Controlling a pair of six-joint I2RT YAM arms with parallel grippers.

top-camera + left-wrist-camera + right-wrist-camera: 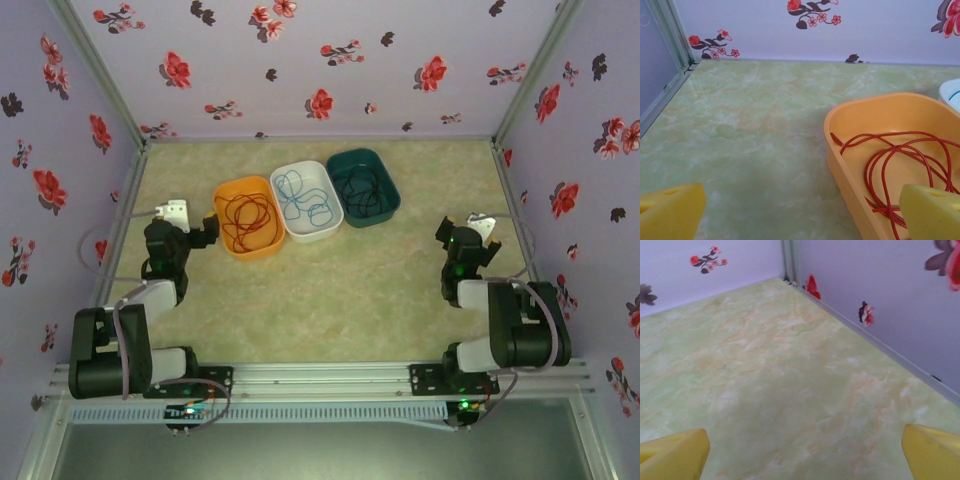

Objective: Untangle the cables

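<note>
Cables (300,200) look separated already, one colour to a tray, so I'd judge what's left is loosening the coils. Nearest me, the left gripper (802,212) hovers just beside the orange plastic tray (875,102), at its near left corner. Its yellow foam pads (670,210) are spread wide with nothing between them. The right gripper (805,452) hangs well to the right of the orange tray over bare green marbled tabletop (790,365), gaping just as wide and holding nothing. Inside the orange tray the thin red cable (245,212) lies in overlapping loops, one end reaching up near the rim. Just beside it on the right, the white tray (312,236) holds the blue cable (305,197). Farther right and back, the dark teal tray (375,222) holds the dark cable (362,190). For the red one, I'd clear the rim first, then pinch a single strand near that loose end, not the bundle. A slow lift should let the loops drop without dragging the light tray.
</note>
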